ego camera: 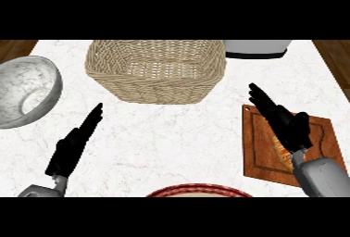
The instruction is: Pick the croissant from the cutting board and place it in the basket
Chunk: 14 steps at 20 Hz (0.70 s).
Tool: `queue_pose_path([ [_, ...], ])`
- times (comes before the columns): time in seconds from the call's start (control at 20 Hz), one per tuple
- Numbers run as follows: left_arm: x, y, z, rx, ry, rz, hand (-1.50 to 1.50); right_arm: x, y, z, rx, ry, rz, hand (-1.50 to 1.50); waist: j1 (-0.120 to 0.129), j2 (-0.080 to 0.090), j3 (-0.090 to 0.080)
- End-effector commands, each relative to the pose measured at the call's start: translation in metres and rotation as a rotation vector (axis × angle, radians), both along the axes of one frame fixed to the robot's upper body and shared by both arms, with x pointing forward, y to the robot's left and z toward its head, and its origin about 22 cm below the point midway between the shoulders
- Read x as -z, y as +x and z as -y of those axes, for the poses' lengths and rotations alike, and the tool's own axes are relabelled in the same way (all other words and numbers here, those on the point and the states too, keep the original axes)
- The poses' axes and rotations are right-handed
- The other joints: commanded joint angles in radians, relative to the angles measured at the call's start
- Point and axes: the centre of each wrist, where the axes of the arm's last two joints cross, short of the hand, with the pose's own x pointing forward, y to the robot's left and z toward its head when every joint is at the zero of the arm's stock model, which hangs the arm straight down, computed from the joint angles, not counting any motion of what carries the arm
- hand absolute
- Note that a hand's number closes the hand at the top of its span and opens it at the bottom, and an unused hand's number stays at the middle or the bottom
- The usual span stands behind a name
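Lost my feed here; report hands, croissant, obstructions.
Both hands open: right hand over cutting board, left hand resting lower left. Croissant on board, mostly hidden under right hand, ungrasped. Nothing between board and basket.

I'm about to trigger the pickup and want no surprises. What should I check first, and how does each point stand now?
1. Croissant on the cutting board: ok, though mostly hidden.
2. Right hand above the croissant: ok.
3. Right hand open for the grasp: ok, fingers straight.
4. Right hand touching the croissant: cannot tell.
5. Basket upright, opening facing up: ok.
6. Left hand away from the basket and board: ok, open at lower left.
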Motion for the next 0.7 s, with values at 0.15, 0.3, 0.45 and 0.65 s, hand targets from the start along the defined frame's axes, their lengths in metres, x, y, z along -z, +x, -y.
queue_pose_path([
  [0.15,-0.022,0.002,-0.001,-0.171,-0.17,0.195,0.0,-0.052,-0.029,0.054,-0.101,-0.17,0.339,1.5,-0.024,-0.001,0.027],
  [0.3,-0.024,0.006,0.006,-0.228,-0.26,0.223,0.0,-0.071,-0.038,0.033,-0.434,-0.353,0.5,1.5,-0.022,-0.016,0.024],
  [0.45,-0.024,0.003,0.005,-0.27,-0.289,0.246,0.0,-0.018,-0.084,0.016,-0.432,-0.412,0.561,-1.5,-0.035,0.0,0.027],
  [0.65,-0.025,-0.006,0.009,-0.296,-0.286,0.28,0.0,0.019,-0.131,0.0,-0.122,-0.462,0.642,-1.5,-0.045,0.003,0.027],
])
